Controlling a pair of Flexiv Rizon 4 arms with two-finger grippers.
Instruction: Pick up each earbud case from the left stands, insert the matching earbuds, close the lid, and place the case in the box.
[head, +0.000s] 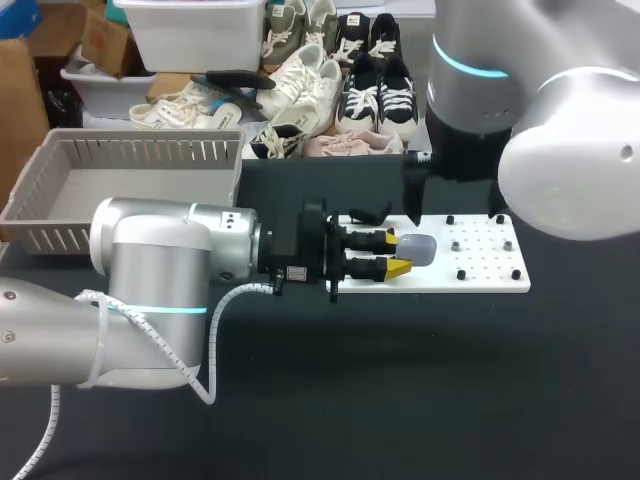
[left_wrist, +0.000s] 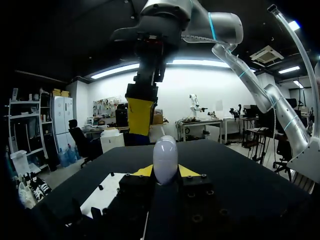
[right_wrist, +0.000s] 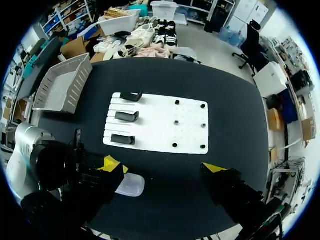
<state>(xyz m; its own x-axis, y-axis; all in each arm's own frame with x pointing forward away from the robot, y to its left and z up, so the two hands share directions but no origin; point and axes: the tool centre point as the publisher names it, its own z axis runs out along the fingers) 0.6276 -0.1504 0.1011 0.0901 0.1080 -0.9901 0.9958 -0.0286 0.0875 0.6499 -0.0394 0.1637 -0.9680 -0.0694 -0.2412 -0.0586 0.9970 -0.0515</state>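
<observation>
Left arm jaws pinch grey earbud case from two sides, near white board. Lid looks shut. Right arm hangs over it, jaws wide apart, holding nothing. Stands bare. Step, I think: case picked up, earbuds not in yet. Next: left keeps case steady, right comes down gently to lift lid. Box far off to left.

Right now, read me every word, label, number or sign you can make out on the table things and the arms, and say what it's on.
No text can be read in any view.
Small white sticker on the body of the left gripper: too small to read.
Earbud case, white board, grey basket: no print visible.
</observation>
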